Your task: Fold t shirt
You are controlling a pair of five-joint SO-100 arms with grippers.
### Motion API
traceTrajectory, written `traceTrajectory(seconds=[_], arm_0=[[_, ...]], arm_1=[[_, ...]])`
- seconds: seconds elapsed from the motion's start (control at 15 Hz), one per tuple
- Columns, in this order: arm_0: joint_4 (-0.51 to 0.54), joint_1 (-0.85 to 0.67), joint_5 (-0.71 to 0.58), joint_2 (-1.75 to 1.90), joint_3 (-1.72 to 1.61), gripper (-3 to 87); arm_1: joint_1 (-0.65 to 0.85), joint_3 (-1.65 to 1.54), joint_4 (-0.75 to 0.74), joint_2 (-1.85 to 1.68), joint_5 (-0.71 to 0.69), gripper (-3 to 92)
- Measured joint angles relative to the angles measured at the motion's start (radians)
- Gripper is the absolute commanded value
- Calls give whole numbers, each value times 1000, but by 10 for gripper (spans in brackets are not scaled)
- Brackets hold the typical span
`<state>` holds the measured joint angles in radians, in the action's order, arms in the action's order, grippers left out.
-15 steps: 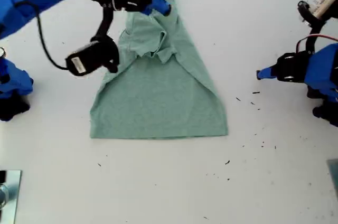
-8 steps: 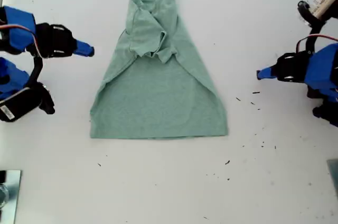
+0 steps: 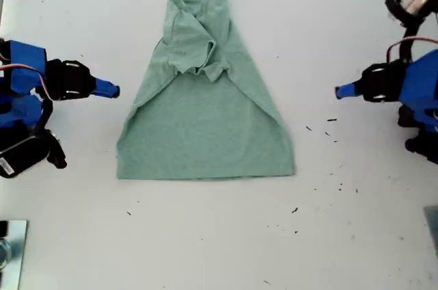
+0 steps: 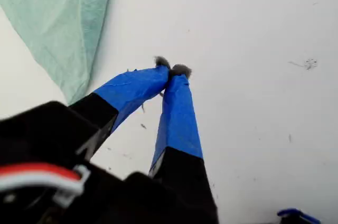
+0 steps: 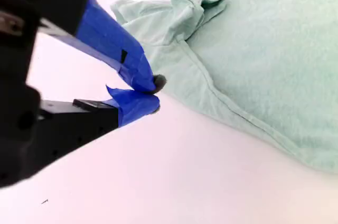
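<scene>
A pale green t shirt (image 3: 205,109) lies on the white table (image 3: 219,242), mid-scene toward the far edge, sleeves folded inward. At the exterior view's right, our first gripper (image 3: 338,91) is closed and empty, well apart from it. At that view's left, our second gripper (image 3: 115,89) seems almost closed, empty, just beside the shirt's edge.
</scene>
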<state>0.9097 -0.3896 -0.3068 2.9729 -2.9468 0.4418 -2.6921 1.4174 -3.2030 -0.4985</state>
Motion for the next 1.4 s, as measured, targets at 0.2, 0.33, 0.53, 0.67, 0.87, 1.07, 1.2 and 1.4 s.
traceTrajectory(seconds=[0.2, 0.33, 0.53, 0.67, 0.87, 1.07, 1.2, 1.4], arm_0=[[0, 0, 0, 34, 0, -3], [0, 0, 0, 41, 0, -3], [0, 0, 0, 66, 0, -3], [0, 0, 0, 66, 0, -3], [0, 0, 0, 66, 0, -3], [0, 0, -8, 66, -3, -3], [0, 0, -12, 66, -3, -3], [0, 0, -21, 63, -3, -3]], arm_1=[[-89, 804, 272, 687, -143, 82], [-209, 1221, 314, 999, -216, 248], [-256, 1319, 314, 1069, -241, 275], [-258, 1270, 307, 1081, -219, 269], [-304, 1049, 178, 1134, -112, 268], [-385, 845, -48, 1210, 18, 260], [-436, 721, -187, 1239, 112, 238], [-483, 528, -376, 1258, 212, 173]])
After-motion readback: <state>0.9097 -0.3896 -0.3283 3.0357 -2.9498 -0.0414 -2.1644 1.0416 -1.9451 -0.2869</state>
